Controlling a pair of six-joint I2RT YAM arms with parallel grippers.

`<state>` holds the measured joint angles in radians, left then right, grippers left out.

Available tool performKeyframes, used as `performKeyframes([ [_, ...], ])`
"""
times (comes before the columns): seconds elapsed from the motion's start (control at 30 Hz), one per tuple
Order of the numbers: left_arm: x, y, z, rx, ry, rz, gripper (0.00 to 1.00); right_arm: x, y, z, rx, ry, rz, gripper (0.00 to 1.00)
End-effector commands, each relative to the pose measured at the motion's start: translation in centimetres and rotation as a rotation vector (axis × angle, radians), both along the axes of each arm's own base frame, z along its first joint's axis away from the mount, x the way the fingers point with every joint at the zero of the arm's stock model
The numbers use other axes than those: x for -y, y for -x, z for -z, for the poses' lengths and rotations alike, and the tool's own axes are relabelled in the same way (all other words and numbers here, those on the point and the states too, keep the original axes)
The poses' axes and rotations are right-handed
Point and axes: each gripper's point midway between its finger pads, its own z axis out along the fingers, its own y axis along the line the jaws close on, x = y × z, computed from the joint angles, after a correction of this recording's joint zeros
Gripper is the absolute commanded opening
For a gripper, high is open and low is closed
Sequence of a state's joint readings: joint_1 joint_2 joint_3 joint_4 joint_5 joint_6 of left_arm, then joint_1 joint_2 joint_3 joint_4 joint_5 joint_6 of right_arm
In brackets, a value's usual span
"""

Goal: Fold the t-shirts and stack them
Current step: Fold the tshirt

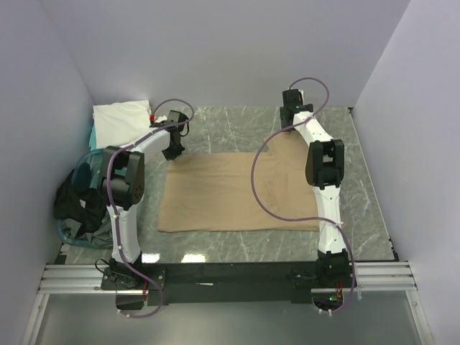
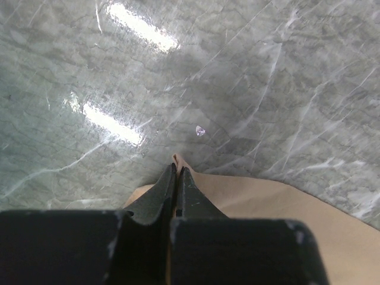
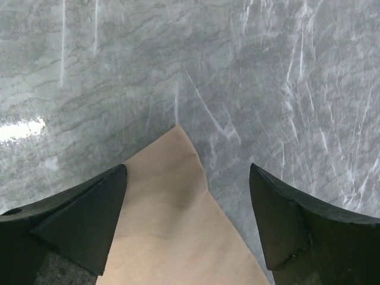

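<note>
Status: tan t-shirt [image 1: 237,192] lies spread flat in the middle of the table [image 1: 215,129], no neat fold visible in it. Left end effector [image 2: 177,170] sits on the shirt's far-left corner. Its fingers are together with a tip of fabric poking out between them, so I read it as clamped on the cloth. Right end effector [image 3: 187,169] is over the shirt's far-right corner, fingers wide apart and straddling the pointed corner, which lies flat on the marble between them. Nothing is gripped on that side. Beyond the shirt's far-left corner there's a white cloth pile [image 1: 122,118], probably the stack. Left of the shirt, at the table edge, is a dark garment heap [image 1: 79,201], likely what's waiting. My read: we're at the start of a fold, getting both far corners in hand. The next move needs the right side to drop onto its corner and close on fabric only, low enough to catch the edge without grinding the tips on marble. After that, both arms lift together and carry the far edge toward the shirt's near hem, at matched height and pace so it doesn't skew. Risk: the left pinch looks shallow and could slip on the lift. I can't tell how deep the bite is from the wrist view.
</note>
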<state>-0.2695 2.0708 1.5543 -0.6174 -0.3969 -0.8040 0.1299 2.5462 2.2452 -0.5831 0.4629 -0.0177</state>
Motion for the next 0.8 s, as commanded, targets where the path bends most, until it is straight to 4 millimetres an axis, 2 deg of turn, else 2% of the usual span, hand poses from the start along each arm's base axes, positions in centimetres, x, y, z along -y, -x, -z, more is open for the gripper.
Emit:
performKeyframes([
  [0.0,0.6,-0.8,-2.6,0.053,0.013,0.016,0.01,0.4,1.7,-0.4,-0.058,0.029,-0.006,0.88],
  [0.1,0.4,-0.6,-2.8,0.057,0.006,0.011,0.01,-0.1,2.3,-0.3,-0.06,-0.009,-0.005,0.79],
  [0.13,0.3,-0.6,-2.9,0.06,0.003,0.008,0.01,-0.4,2.5,0.1,-0.069,-0.028,-0.013,0.71],
  [0.2,0.2,-0.5,-3.0,0.063,0.004,0.008,0.01,-0.6,2.7,0.4,-0.081,-0.04,-0.02,0.63],
  [0.3,0.3,-0.4,-3.2,0.064,0.008,0.008,0.01,-1.2,2.5,0.8,-0.081,-0.08,-0.011,0.35],
  [0.33,0.3,-0.4,-3.1,0.065,0.007,0.011,0.01,-1.4,2.3,0.7,-0.075,-0.082,-0.012,0.16],
  [0.5,0.5,-0.5,-3.3,0.071,0.009,0.011,0.01,-2.0,1.1,-0.1,-0.033,-0.104,-0.053,0.08],
  [0.57,0.6,-0.5,-3.4,0.071,0.009,0.012,0.01,-2.3,0.7,-0.5,-0.012,-0.12,-0.064,0.0],
  [0.6,0.7,-0.6,-3.7,0.075,0.01,0.014,0.01,-2.6,0.2,-1.5,0.02,-0.132,-0.074,0.0],
  [0.63,0.7,-0.6,-3.8,0.076,0.009,0.013,0.01,-2.7,0.3,-1.7,0.027,-0.14,-0.078,0.0],
  [0.67,0.6,-0.6,-3.9,0.078,0.008,0.01,0.01,-2.9,0.2,-2.9,0.054,-0.153,-0.077,0.0],
  [0.73,0.7,-0.5,-4.3,0.088,0.009,0.009,0.01,-3.1,0.5,-3.3,0.079,-0.177,-0.077,0.0],
  [0.77,0.7,-0.4,-4.4,0.091,0.01,0.011,0.01,-3.3,0.6,-5.0,0.118,-0.191,-0.077,0.0],
])
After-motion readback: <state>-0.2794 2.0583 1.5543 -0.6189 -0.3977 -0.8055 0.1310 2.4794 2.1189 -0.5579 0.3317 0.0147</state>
